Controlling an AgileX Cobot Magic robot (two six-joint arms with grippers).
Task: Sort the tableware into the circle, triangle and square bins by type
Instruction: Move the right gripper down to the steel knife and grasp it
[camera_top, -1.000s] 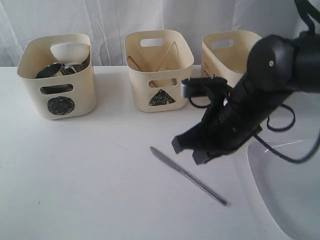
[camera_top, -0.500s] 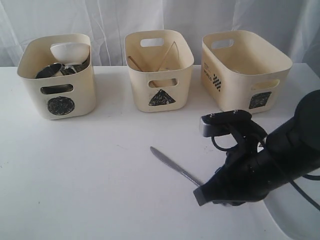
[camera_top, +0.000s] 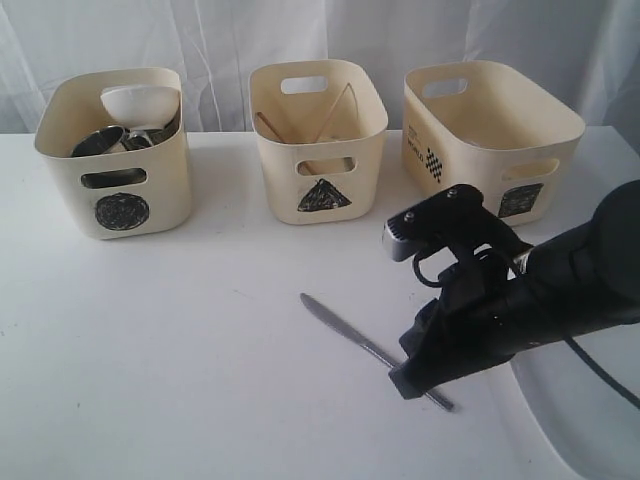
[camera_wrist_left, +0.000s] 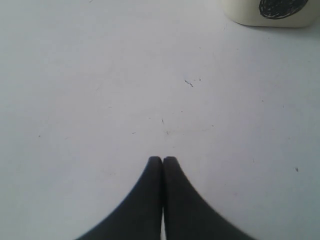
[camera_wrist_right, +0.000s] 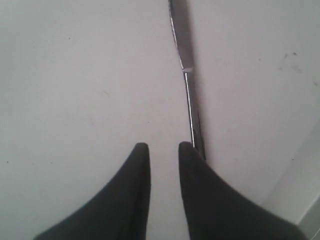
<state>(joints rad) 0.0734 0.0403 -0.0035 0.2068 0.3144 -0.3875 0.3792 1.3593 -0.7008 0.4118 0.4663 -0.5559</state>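
Counting three bins (camera_top: 290, 170), one knife (camera_top: 335, 320), handle partly hidden; right gripper (camera_wrist_right: 164, 146) jaws released, left gripper (camera_wrist_left: 162, 159) jaws clenched empty; plate (camera_top: 580, 430) cropped, 4 o'clock.

Left gripper (camera_wrist_left: 162, 161) closed, right gripper (camera_wrist_right: 164, 148) slightly parted, seemingly low

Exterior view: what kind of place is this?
Probably a staged robot test setup, not a kitchen: white draped backdrop, white table, cream circle bin, triangle bin and square bin.

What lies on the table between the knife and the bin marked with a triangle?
Nothing: the exterior view shows only bare white table between the knife and the triangle bin.
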